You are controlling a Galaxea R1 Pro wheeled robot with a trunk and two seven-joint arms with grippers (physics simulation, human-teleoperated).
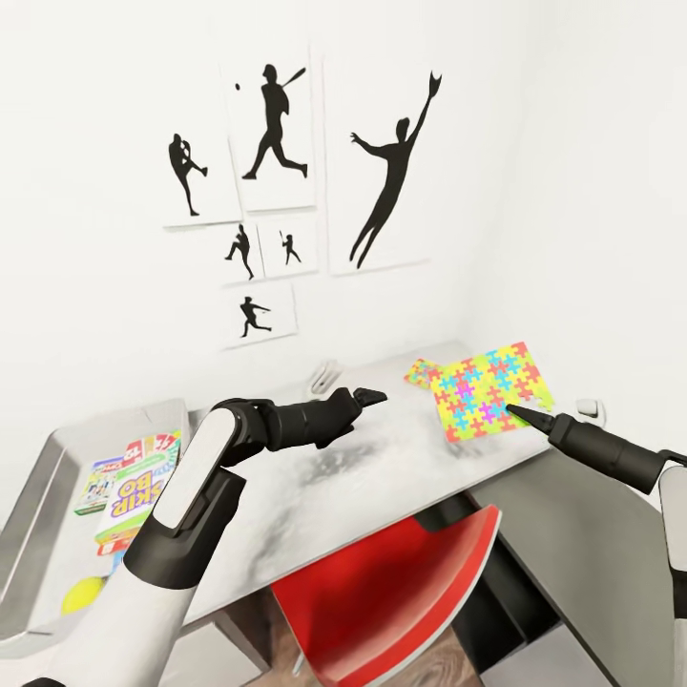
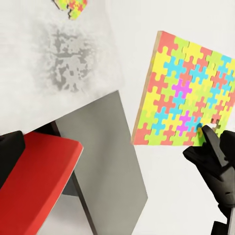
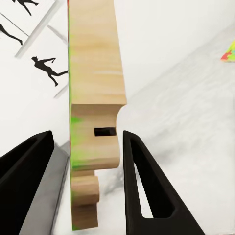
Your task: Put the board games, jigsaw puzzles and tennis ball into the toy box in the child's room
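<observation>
The right gripper [image 3: 88, 161] jaws are grasping a jigsaw puzzle [image 1: 489, 389] near the counter [image 1: 382, 458] right corner; the left gripper [image 1: 367, 393] jaws are probably released.

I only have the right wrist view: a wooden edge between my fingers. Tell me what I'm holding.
Observer: A jigsaw puzzle, edge-on to you. Its face is bright interlocking pieces. The right gripper has it by its edge, lifted off the table.
Operator: Give me the toy box's position.
Observer: The toy box sits at the table's left end, beyond the left arm. Board games and the tennis ball lie in it.
Operator: Report the other puzzle.
Observer: The second puzzle lies flat on the table, behind the lifted one.
</observation>
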